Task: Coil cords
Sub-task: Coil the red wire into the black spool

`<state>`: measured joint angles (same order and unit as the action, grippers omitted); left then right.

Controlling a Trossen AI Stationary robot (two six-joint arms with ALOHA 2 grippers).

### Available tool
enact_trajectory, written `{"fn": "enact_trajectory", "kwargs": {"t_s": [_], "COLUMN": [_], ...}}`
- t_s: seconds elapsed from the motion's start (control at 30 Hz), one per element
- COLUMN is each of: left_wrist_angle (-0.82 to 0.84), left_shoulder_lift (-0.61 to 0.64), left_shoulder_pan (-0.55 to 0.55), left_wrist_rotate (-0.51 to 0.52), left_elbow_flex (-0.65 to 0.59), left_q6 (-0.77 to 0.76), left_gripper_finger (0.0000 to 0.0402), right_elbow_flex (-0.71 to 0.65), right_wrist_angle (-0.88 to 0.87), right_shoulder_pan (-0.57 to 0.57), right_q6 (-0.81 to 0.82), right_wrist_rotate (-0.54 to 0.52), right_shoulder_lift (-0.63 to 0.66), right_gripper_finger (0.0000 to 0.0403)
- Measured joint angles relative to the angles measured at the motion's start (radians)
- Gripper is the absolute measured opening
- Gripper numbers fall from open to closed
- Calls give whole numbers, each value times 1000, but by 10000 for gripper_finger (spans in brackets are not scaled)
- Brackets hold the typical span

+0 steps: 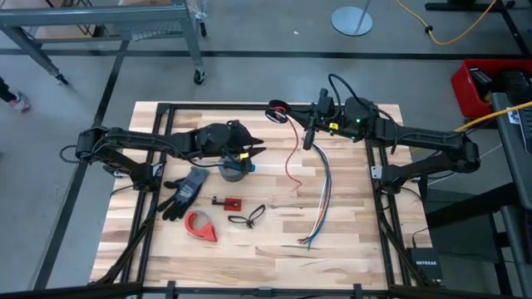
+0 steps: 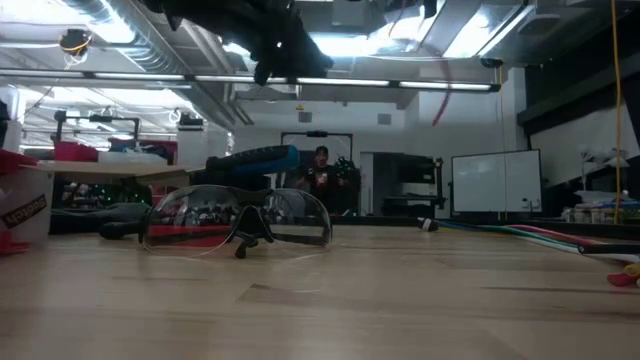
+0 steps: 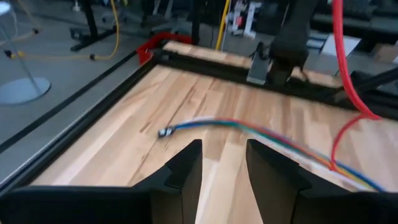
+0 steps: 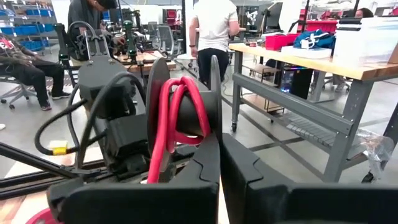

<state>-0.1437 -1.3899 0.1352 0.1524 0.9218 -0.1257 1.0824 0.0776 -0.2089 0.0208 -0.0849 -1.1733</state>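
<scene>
A: The red cord — where is it, measured from the grey tape roll?

B: Right of the roll and toward the far edge of the table. Its small round coil sits at the far edge, wound between black discs, and a thin red tail hangs down to the wood. The right gripper is closed on that coil; its wrist view shows glossy red turns on a black spool, its disc edge pinched between the dark fingers.

A: Left of the roll?

B: A dark fabric glove, lying flat. Nearer than the roll, a red tape dispenser, rounded plastic.

A: And above the roll?

B: The left gripper, fingers apart, holding nothing.

A: Any writing?

B: White lettering on a red thing in the low view, too cut off to read. Clear plastic safety glasses lie by it.

A: Right of the roll?

B: The safety glasses, then the long multicoloured wire bundle, curved and fanned at its near end.
</scene>
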Motion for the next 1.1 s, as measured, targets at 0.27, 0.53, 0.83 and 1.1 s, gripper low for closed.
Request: {"fn": "enact_trajectory", "kwargs": {"t_s": [0.27,0.53,0.83,1.1], "left_wrist_angle": [-134,-233,-277,-314], "left_shoulder_lift": [-19,-86,-113,-113], "left_shoulder_pan": [-33,-39,-36,-51], "left_wrist_rotate": [0,-39,-39,-46], "left_elbow_flex": [0,0,0,1], "left_q6": [24,19,18,1], "left_gripper_finger": [117,117,117,117], "right_elbow_flex": [0,0,-1,-1], "right_wrist_angle": [2,17,28,32], "right_shoulder_pan": [0,0,0,0], "right_q6": [0,0,0,0], "right_wrist_rotate": [0,45,53,53], "right_shoulder_lift": [-1,-2,-2,-2], "right_gripper_finger": [1,1,1,1]}}
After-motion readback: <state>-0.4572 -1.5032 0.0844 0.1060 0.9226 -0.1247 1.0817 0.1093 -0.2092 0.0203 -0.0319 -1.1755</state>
